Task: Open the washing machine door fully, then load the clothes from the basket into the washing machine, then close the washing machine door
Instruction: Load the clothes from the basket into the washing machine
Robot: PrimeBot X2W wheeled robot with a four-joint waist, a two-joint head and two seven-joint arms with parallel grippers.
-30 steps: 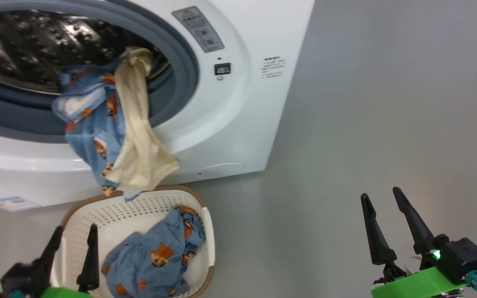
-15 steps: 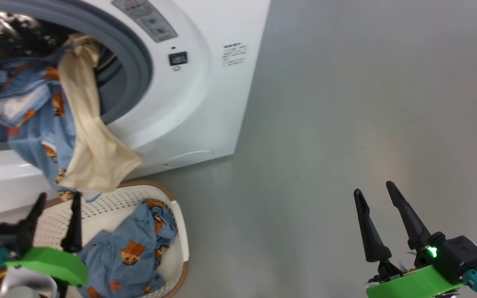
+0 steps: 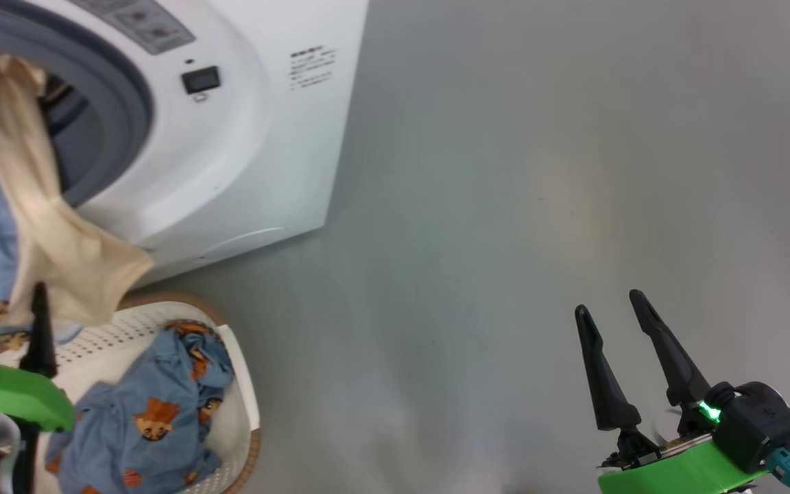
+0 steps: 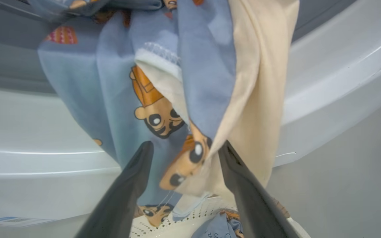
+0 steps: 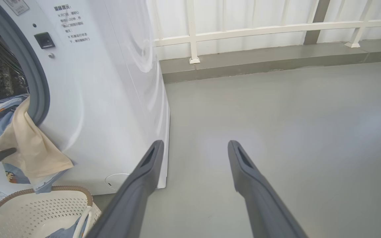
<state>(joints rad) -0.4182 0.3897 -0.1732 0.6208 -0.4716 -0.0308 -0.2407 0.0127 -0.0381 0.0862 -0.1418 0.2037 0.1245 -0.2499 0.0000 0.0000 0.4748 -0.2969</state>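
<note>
Clothes (image 4: 164, 109) spilling out of the washer (image 3: 244, 137) mouth: blue printed fabric and a cream piece (image 3: 45, 226) draped over the grey gasket (image 3: 121, 116), tails dangling just above the basket (image 3: 247, 398). More blue print lies bunched in that basket, which sits on the floor (image 3: 505, 206) just in front of the washer. Left gripper (image 4: 185, 150) is right up at the hanging hem, fingers spread wide to either side of it, not clamped; whether they touch the cloth, can't tell. Right gripper (image 3: 607, 305) hovers well off to the right over the floor, fingers parted, nothing between them.
</note>
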